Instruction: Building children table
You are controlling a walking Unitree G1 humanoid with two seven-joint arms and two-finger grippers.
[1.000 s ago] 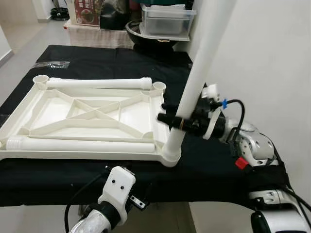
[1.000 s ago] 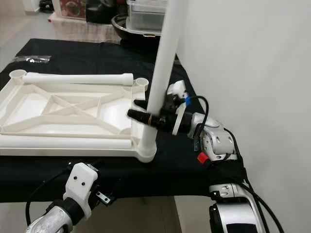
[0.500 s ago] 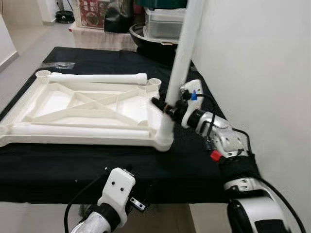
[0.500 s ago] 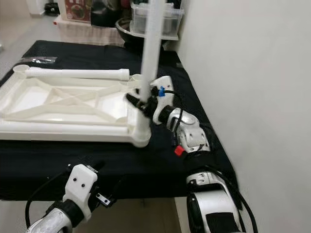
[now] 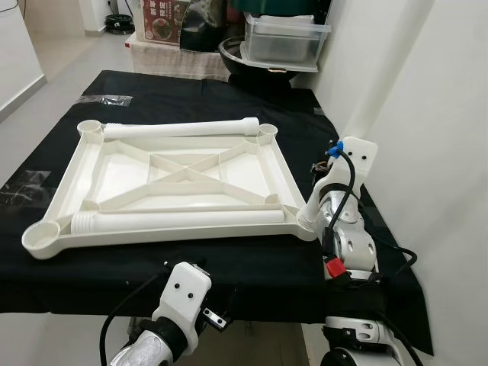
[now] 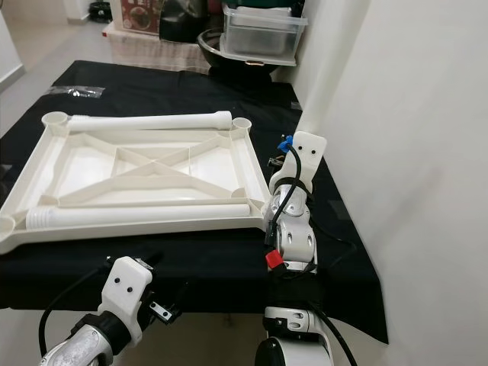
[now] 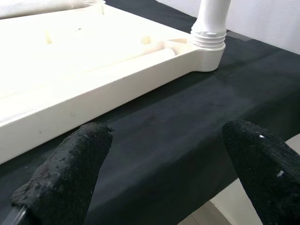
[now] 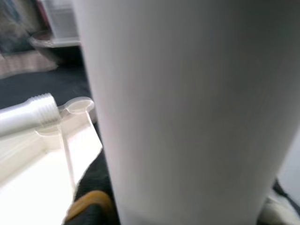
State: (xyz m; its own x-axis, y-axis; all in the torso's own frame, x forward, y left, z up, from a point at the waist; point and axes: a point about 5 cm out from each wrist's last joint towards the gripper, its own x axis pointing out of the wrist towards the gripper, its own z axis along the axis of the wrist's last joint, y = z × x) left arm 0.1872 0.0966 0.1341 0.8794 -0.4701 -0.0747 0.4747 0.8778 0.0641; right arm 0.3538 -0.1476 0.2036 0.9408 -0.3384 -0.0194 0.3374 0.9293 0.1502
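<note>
Our right arm (image 5: 347, 236) is built of rounded silver-white segments joined by black bands, with a small red square tab on its side and a dark cuff below. A white angular housing (image 5: 352, 155) caps the wrist, carrying a blue connector and a black cable that loops down along the arm. Our left arm (image 5: 171, 320) ends in a white blocky housing with two small dark screw holes, a black collar behind it and black cables trailing off. The left gripper's fingers (image 7: 70, 176) are black, with coarse, grainy foam-like pads.
</note>
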